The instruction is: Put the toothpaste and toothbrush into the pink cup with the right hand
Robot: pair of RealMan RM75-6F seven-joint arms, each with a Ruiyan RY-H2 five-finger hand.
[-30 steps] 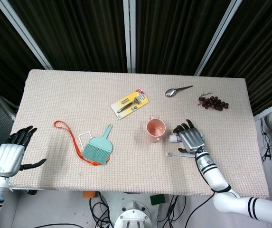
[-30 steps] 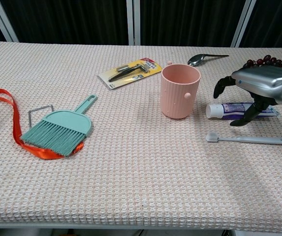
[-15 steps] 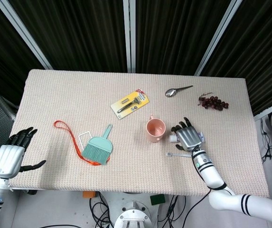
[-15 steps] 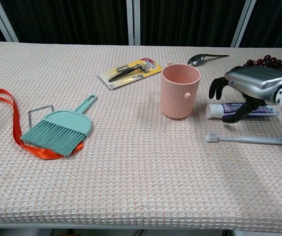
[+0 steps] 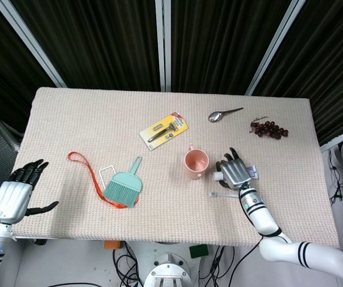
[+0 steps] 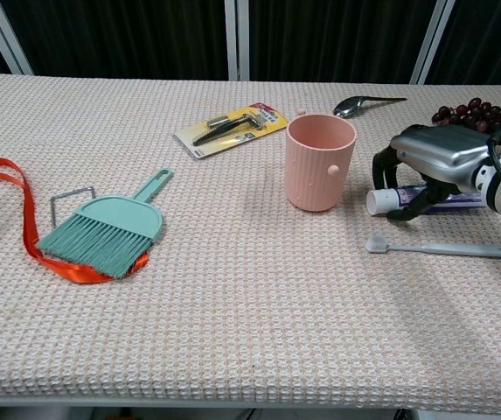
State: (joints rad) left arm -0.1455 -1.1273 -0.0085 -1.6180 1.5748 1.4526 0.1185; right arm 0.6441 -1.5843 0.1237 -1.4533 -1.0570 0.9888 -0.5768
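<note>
The pink cup (image 5: 196, 162) (image 6: 320, 162) stands upright right of the table's middle. Just to its right the toothpaste tube (image 6: 379, 200) (image 5: 218, 177) lies flat, its white cap toward the cup. My right hand (image 5: 236, 171) (image 6: 429, 156) arches low over the tube, fingers curved down on the far side and thumb on the near side; the tube still rests on the cloth. The grey toothbrush (image 6: 442, 249) (image 5: 222, 194) lies flat nearer the front edge, apart from the hand. My left hand (image 5: 15, 194) hangs open off the table's left front corner.
A teal hand brush (image 6: 106, 229) (image 5: 123, 185) lies on an orange strap (image 6: 5, 188) at the left. A packaged razor (image 6: 231, 129) (image 5: 164, 131) lies behind the cup. A spoon (image 6: 365, 104) and grapes (image 6: 469, 109) lie at the back right.
My right hand has shifted toward the cup and sunk lower over the toothpaste, its fingers curling further around the tube. The left hand is still.
</note>
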